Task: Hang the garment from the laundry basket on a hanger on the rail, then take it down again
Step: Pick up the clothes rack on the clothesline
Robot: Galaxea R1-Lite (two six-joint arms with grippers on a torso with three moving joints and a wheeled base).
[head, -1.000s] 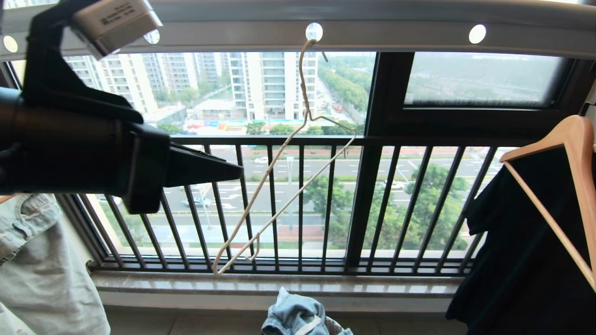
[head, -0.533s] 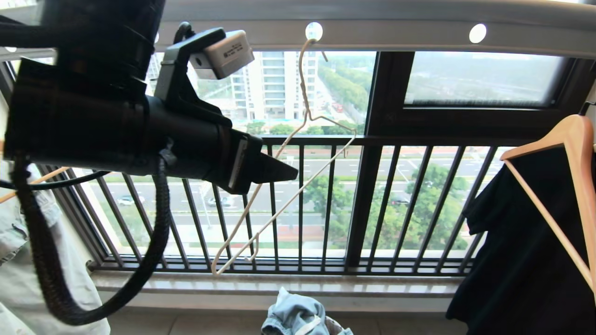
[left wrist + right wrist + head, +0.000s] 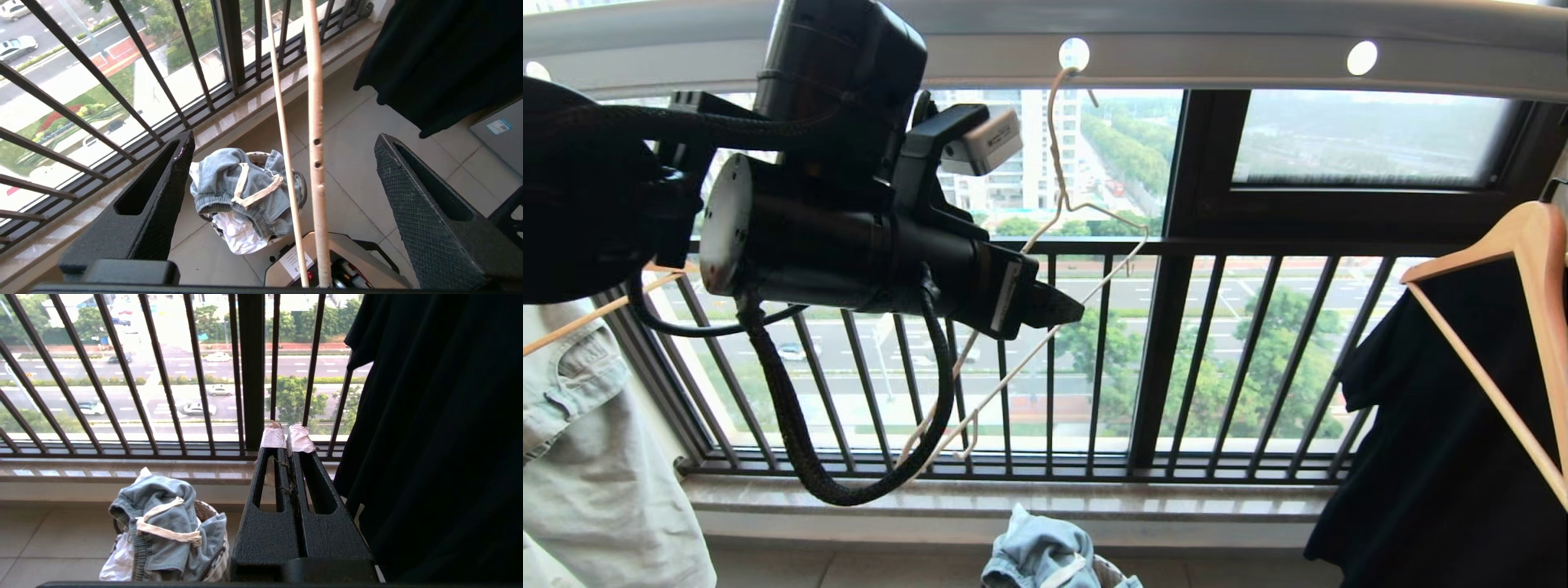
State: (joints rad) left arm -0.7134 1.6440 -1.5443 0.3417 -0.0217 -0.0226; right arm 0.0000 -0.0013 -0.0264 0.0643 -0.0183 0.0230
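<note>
Head view: The left gripper [image 3: 1058, 306] sits at the picture's centre, at the end of a black arm that enters from 9 o'clock. Its tip overlaps the wire hanger [image 3: 1045, 237]; contact cannot be confirmed here. The hanger's hook is seated in a round hole of the rail [image 3: 1217, 53] at 12 o'clock. The denim shorts [image 3: 1037, 555] lie at 6 o'clock in the laundry basket [image 3: 1107, 569]. A wooden hanger [image 3: 1515, 245] carrying a black shirt [image 3: 1437, 457] hangs at 3 o'clock. A pale denim piece [image 3: 596, 474] hangs at 8 o'clock.

Left wrist view: The left claw is spread wide and released, pointing down toward the floor. Two wires of the hanger [image 3: 314, 134] pass between the fingers [image 3: 425, 212], touching neither. The shorts [image 3: 241, 188] and basket [image 3: 300, 181] lie below, between the fingers.

Right wrist view: The right gripper [image 3: 288, 439] is clenched, tips together, holding nothing, just beside the black shirt [image 3: 441, 428]. The shorts [image 3: 167, 531] fill the basket [image 3: 204, 510] at 7 o'clock.
</note>
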